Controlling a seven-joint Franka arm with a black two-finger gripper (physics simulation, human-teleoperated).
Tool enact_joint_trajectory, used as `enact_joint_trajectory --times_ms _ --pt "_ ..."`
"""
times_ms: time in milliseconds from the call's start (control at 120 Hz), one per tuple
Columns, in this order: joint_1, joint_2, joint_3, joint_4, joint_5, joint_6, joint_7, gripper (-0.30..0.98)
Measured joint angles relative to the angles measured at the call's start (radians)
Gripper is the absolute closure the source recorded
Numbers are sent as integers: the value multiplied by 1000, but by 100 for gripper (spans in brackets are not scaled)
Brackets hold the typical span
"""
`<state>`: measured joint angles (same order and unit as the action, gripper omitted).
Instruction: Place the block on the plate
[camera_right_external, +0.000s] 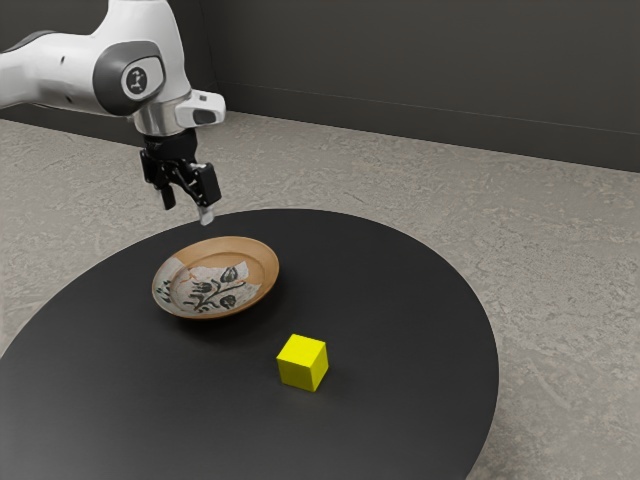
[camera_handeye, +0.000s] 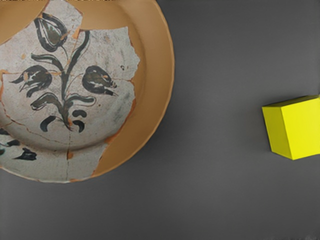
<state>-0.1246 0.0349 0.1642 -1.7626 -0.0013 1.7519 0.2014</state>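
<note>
My gripper (camera_right_external: 187, 206) hangs in the air over the table, behind and above the plate, its two fingers standing apart with nothing between them. The plate (camera_right_external: 217, 277), orange-brown with a pale, flower-painted patch, lies on the dark table. A yellow block (camera_right_external: 302, 362) rests on the tabletop beside the plate, toward the exterior view's lower right, and the two do not touch. From the wrist, part of the plate (camera_handeye: 150, 75) and the block (camera_handeye: 294, 127) are visible with a stretch of table between them.
The round black table (camera_right_external: 400, 300) carries both objects. Its curved edge runs behind the plate, with a grey floor beyond and a dark wall at the back.
</note>
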Motion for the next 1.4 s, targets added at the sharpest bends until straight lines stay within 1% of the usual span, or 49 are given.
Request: enact_joint_trajectory --times_ms 200,325,442,600,725,942,1108,1400 --pt "-14 12 1 -25 0 20 25 0" --pt "-48 16 0 -112 -7 92 29 0" --pt "-98 35 -1 -157 -11 156 10 0" --pt "-193 78 0 -177 -19 211 -62 0" --pt "-226 99 -1 -230 -38 282 -134 0" --pt "-300 183 0 -236 -78 404 -258 0" --pt "-312 239 1 -237 -102 480 -341 0" --pt "-286 282 1 -266 -97 551 -443 0"
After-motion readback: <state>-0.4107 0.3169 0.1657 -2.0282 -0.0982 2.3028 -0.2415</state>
